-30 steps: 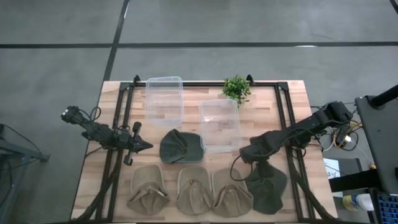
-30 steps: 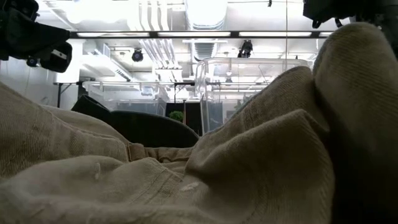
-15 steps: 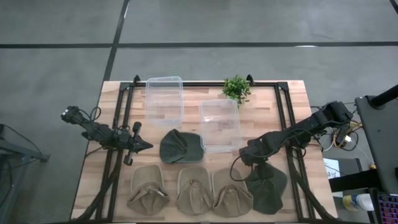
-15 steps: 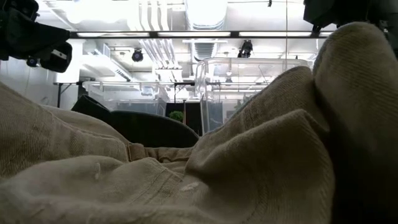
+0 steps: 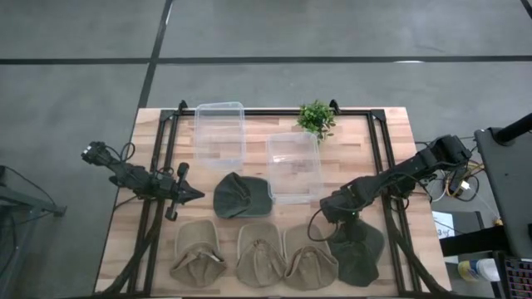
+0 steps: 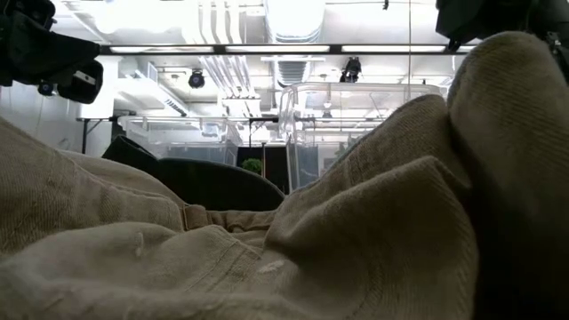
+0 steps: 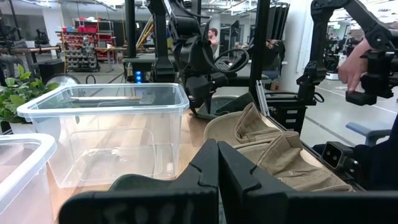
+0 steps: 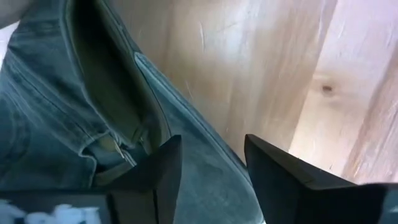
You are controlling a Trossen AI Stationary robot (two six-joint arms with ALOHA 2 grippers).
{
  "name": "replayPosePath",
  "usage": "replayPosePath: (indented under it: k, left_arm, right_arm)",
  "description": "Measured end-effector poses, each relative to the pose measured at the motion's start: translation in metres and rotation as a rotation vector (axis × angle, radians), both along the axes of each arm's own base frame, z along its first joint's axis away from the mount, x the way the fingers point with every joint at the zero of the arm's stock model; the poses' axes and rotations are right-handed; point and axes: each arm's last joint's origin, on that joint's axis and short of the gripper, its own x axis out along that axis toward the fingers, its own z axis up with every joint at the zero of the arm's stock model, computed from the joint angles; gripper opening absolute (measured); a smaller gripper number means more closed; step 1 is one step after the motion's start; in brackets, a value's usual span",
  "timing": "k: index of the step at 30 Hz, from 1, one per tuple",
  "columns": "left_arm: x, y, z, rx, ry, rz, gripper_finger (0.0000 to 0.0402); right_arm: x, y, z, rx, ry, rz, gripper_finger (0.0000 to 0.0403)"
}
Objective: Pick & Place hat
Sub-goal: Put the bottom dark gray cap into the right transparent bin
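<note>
High view: the right claw hangs low over the near right part of the worktop, its fingers parted a little, gripping nothing. Seen from its wrist, they straddle the folded edge of the dark hat, with bare wood showing just past the tips. That dark hat lies flat at the near right edge, directly nearward of the claw and touching or almost touching it. To its left three tan hats sit in a row along the near edge. Farther in, a second dark hat rests mid-worktop, with a clear bin just right of it and another clear bin beyond on the far left. A small plant stands at the far edge. The left claw waits left of the middle hat, its fingers pressed together. The worktop is pale planks on a black frame, standing on a grey concrete floor. The low view is mostly filled by tan cloth, with ceiling lights behind.
</note>
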Motion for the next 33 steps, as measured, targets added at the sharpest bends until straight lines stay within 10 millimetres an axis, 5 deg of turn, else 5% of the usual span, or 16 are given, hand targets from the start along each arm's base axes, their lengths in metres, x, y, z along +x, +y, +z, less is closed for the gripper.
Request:
replayPosePath:
  k: [6, 12, 25, 33]
  left_arm:
    - [0.000, 0.000, 0.000, 0.000, 0.000, 0.000, 0.0000]
    - [0.000, 0.000, 0.000, 0.000, 0.000, 0.000, 0.0000]
    - [0.000, 0.000, 0.000, 0.000, 0.000, 0.000, 0.0000]
    - [0.000, 0.000, 0.000, 0.000, 0.000, 0.000, 0.0000]
  right_arm:
    - [-0.003, -0.001, -0.003, -0.005, 0.013, 0.002, 0.0121]
    - [-0.005, 0.002, -0.004, -0.005, 0.010, 0.041, 0.0022]
    - [-0.017, -0.007, 0.025, -0.226, 0.213, 0.112, 0.0010]
    - [-0.018, -0.013, 0.056, -0.414, 0.214, 0.002, 0.0009]
